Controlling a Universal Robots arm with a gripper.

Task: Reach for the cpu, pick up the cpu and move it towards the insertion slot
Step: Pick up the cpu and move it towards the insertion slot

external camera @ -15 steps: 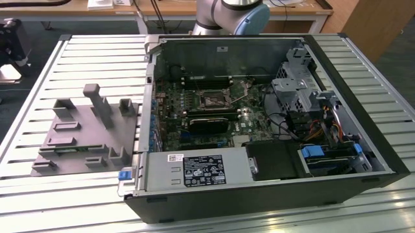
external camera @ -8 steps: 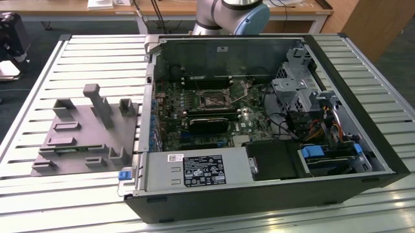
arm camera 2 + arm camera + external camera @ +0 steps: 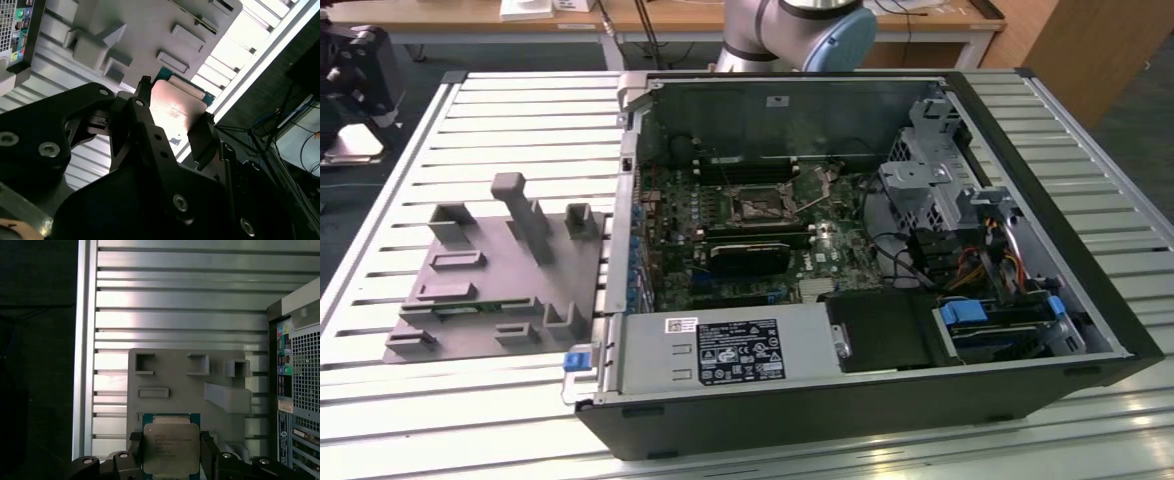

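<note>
In both wrist views my gripper (image 3: 171, 446) (image 3: 173, 117) is shut on the cpu (image 3: 170, 450) (image 3: 176, 111), a flat square chip with a shiny silver top. One black finger (image 3: 135, 444) sits against one side of it, the other finger (image 3: 208, 447) against the opposite side. The chip is over the edge of the grey fixture plate (image 3: 170, 375). I cannot tell whether the chip is lifted clear. In the exterior view the insertion slot (image 3: 754, 205) lies on the motherboard inside the open computer case (image 3: 854, 400).
The grey fixture plate (image 3: 480, 280) with upright blocks lies on the slatted metal table (image 3: 454, 110) at the exterior view's left of the case. The arm's base (image 3: 794, 30) stands behind the case. The case's rear panel (image 3: 300, 390) is beside the fixture.
</note>
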